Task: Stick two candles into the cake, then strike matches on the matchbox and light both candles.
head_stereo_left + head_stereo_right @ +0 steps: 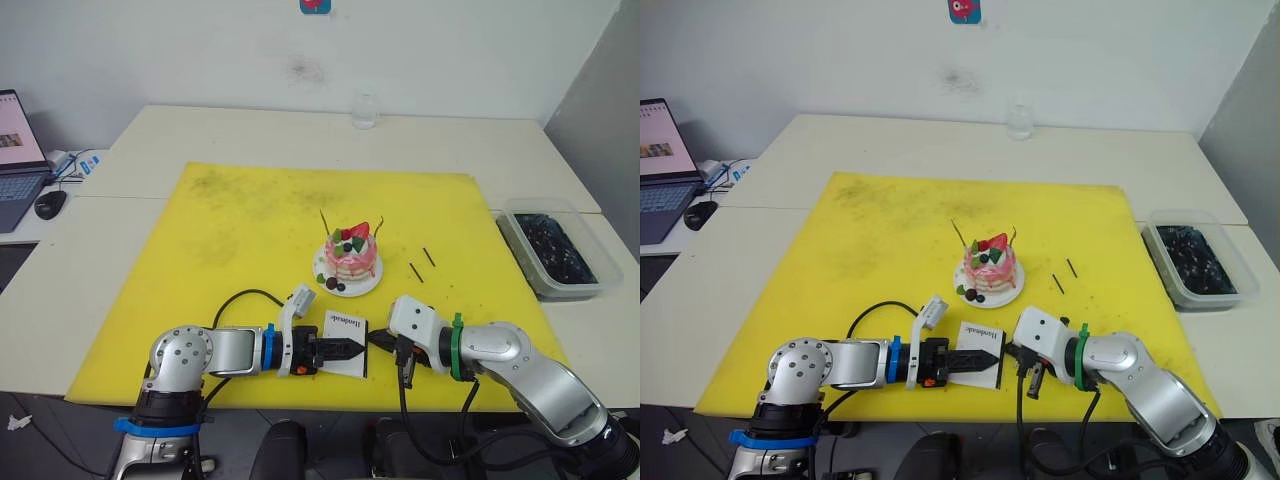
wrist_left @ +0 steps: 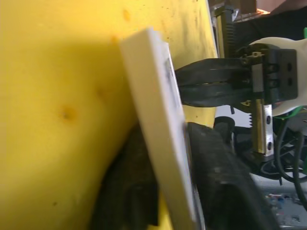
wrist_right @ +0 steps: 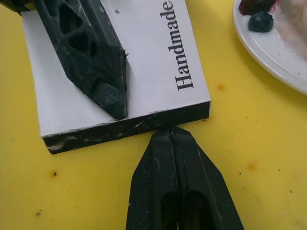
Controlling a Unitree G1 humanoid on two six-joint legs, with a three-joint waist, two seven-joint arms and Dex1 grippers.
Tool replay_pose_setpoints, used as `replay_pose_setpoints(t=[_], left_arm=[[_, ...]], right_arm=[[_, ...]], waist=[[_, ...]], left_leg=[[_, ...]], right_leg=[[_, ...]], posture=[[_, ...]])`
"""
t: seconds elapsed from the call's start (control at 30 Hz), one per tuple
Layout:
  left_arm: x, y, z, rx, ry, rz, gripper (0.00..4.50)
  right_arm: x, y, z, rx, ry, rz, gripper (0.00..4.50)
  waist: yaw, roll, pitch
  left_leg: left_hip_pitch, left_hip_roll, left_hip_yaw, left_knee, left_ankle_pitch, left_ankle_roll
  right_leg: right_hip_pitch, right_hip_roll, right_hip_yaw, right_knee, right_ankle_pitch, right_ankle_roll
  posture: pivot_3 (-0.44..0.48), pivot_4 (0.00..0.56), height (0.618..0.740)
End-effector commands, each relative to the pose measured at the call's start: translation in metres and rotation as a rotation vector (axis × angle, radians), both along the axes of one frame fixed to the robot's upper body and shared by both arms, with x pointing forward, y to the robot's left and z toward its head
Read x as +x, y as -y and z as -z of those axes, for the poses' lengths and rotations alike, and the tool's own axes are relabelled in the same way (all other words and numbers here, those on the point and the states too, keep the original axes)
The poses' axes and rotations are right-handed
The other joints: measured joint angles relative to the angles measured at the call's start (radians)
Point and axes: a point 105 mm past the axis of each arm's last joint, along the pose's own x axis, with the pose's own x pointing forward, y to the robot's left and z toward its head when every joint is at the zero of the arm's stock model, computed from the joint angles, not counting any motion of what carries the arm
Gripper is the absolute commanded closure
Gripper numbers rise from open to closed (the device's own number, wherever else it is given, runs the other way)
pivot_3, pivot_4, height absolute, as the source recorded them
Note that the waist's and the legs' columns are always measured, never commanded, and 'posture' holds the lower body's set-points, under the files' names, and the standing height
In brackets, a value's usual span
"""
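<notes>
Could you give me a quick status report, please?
Left gripper still closing, one finger on flat white matchbox. Right gripper shut, tips at its dark strip. Two short black matches on yellow mat.

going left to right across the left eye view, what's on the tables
laptop → mouse → left gripper → right gripper → matches → clear container of dark bits
</notes>
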Motion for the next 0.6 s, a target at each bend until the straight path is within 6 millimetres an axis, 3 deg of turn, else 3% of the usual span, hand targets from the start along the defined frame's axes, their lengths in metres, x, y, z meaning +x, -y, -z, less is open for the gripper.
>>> replay_pose_setpoints(t=[0.03, 0.33, 0.6], left_arm=[[-0.001, -0.008, 0.023, 0.095, -0.056, -0.044, 4.46], [-0.007, -0.013, 0.005, -0.008, -0.012, -0.035, 4.46], [-0.019, -0.016, -0.029, -0.143, 0.123, 0.047, 4.46]], right_arm=[[-0.004, -0.006, -0.009, 0.036, 0.015, -0.022, 4.50], [0.002, 0.022, -0.037, 0.050, 0.092, 0.071, 4.50], [0.002, 0.037, -0.057, 0.127, 0.131, 0.158, 4.50]], waist=[[0.000, 0.000, 0.000], [-0.002, 0.000, 0.000], [-0.013, 0.000, 0.001]], left_leg=[[0.000, 0.000, 0.000, 0.000, 0.000, 0.000], [0.000, 0.000, 0.000, 0.000, 0.000, 0.000], [-0.001, 0.000, -0.001, -0.004, -0.001, -0.002]], right_leg=[[0.000, 0.000, 0.000, 0.000, 0.000, 0.000], [-0.001, 0.000, 0.001, 0.000, -0.001, -0.002], [-0.002, 0.002, -0.001, 0.000, -0.003, -0.003]], posture=[[0.000, 0.150, 0.740], [0.000, 0.150, 0.740], [0.000, 0.150, 0.740]])
